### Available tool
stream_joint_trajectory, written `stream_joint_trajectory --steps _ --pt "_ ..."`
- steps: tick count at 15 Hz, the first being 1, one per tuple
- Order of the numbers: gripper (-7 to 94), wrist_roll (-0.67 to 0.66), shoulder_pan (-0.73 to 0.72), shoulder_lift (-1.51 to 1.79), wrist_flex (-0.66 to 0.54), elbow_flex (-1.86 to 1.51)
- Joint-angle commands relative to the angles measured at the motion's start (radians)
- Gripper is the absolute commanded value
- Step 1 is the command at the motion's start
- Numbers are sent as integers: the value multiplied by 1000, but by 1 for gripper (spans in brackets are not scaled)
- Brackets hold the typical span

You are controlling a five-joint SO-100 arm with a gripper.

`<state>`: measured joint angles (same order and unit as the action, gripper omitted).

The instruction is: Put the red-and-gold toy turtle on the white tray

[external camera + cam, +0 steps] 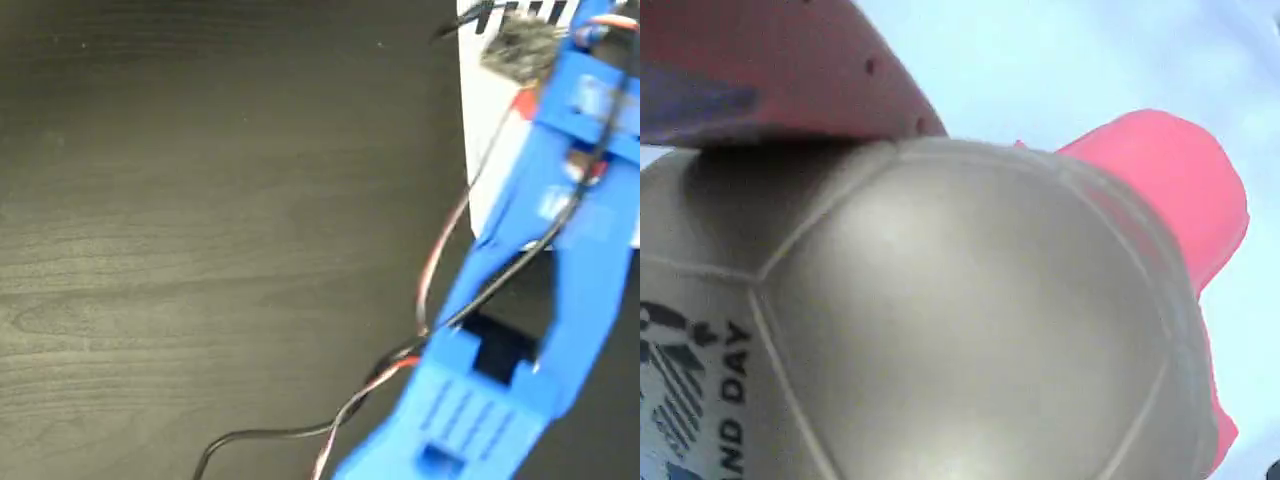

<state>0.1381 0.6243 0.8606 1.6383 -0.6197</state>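
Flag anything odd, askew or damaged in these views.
Nothing stands out. The toy turtle looks intact, its gold shell pressed under a finger over the white tray. Loose wires trail across the dark table.

You are looking at a hobby or lab robot bench; the room itself stays out of view. A dark wood-grain table (pixel 200 250) carries a blue 3D-printed arm (pixel 530 300) with loose exposed wires (pixel 440 250), and a white tray (pixel 488 150) lies at the top right edge.
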Motion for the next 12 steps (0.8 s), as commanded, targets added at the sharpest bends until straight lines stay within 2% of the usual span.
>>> stream_joint_trajectory --steps 1,12 --pt "0 34 8 34 15 92" --pt "0 11 -5 -3 -25 -3"
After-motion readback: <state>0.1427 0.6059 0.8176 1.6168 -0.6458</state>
